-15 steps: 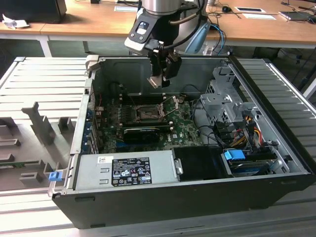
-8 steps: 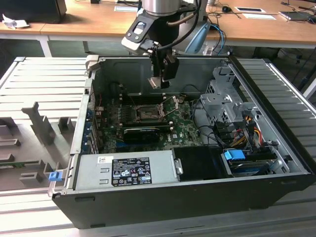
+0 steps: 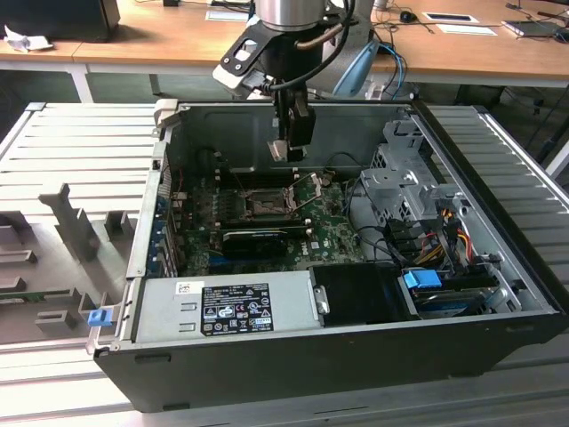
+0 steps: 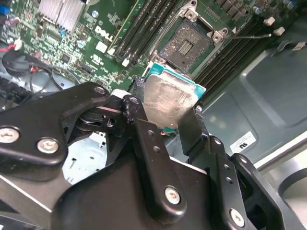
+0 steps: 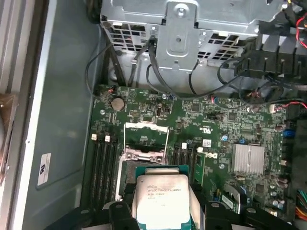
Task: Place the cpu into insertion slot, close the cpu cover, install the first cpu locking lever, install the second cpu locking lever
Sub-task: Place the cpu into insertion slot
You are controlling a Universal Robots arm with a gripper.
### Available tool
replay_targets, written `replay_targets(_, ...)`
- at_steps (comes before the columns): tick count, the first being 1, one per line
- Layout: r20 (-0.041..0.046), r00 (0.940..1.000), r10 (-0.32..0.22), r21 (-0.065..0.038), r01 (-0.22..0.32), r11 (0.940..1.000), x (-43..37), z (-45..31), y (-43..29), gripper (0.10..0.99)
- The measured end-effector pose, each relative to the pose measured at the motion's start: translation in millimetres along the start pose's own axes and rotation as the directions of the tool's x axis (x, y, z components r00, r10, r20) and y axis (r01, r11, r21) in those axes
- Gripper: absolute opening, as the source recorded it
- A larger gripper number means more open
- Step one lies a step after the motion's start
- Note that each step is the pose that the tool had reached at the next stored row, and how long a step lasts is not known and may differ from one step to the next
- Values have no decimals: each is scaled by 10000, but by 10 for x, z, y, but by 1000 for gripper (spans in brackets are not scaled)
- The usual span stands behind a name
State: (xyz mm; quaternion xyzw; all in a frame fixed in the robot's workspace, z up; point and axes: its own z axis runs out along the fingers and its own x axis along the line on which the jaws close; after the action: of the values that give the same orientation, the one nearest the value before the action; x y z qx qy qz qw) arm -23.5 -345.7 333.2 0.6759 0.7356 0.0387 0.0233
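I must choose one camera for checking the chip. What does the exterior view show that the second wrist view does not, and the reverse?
The exterior view adds the whole open computer case, its power supply at the front wall, and the wooden desk behind. The second wrist view adds the close detail: the cpu clamped in the gripper, held off the board, not yet seated. Both share the insertion slot, uncovered and empty, beside the memory slots.
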Motion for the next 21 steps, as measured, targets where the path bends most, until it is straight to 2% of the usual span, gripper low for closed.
replay_targets(3, 41, 9989, 462, 1, -462, 9989, 0, 36, -8, 525)
replay_targets(5, 45, 9987, 509, -2, -509, 9987, 7, 38, -89, 525)
replay_targets(8, 43, 9987, 509, 0, -509, 9987, 12, 46, -146, 525)
replay_targets(21, 30, 9987, 513, -1, -513, 9987, 12, 174, -191, 525)
